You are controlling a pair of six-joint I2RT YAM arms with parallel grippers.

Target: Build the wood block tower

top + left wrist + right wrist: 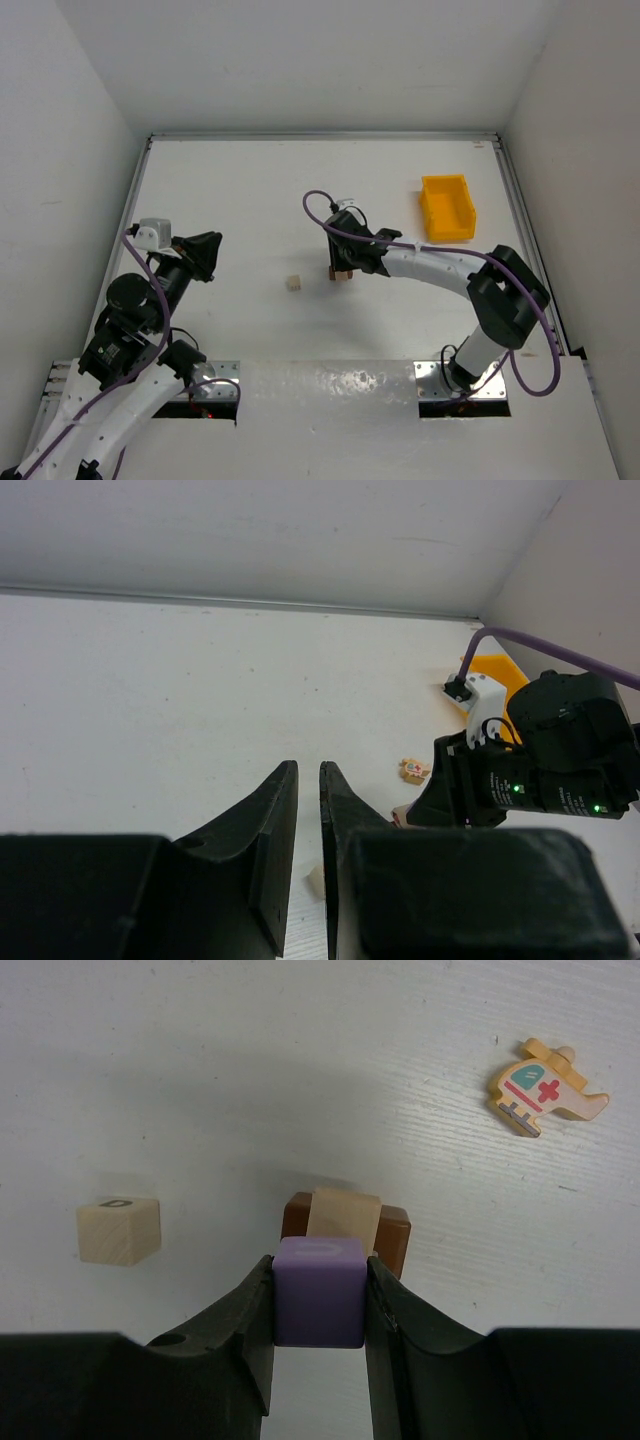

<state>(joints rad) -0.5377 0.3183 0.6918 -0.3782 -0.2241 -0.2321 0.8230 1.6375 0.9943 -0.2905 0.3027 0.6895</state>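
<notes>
From above, two arms reach over the white table [250,180]. There is one yellow bin [447,207] at the far right and one loose tan cube [294,284] near the middle. Just right of that cube stands the wood block tower [342,273], a small brownish stack mostly covered by the right gripper [345,264] (its layers cannot be counted from here). The left gripper [207,256] hangs well apart at the left, over bare table.

On the left wrist camera, its two black fingers stand almost together, with only a thin slit between them and nothing in it. Below the slit a corner of a pale cube peeks out, the rest hidden by the fingers. One toy helicopter [413,770] lies beyond, tiny, and the bin is largely hidden behind the right arm.

On the right wrist camera the count is clearer: four blocks and the helicopter. The right claw is clamped on one purple cube [320,1295]. Directly beyond it sits the tower, in two pieces: one dark brown block [396,1242] flat on the table, with one light tan block [344,1216] on top, roughly centred. The purple cube overlaps the tan block's near edge, and whether they touch cannot be told. The loose tan cube lies apart to the left, with a dark mark on its top face (too foreshortened to read).
</notes>
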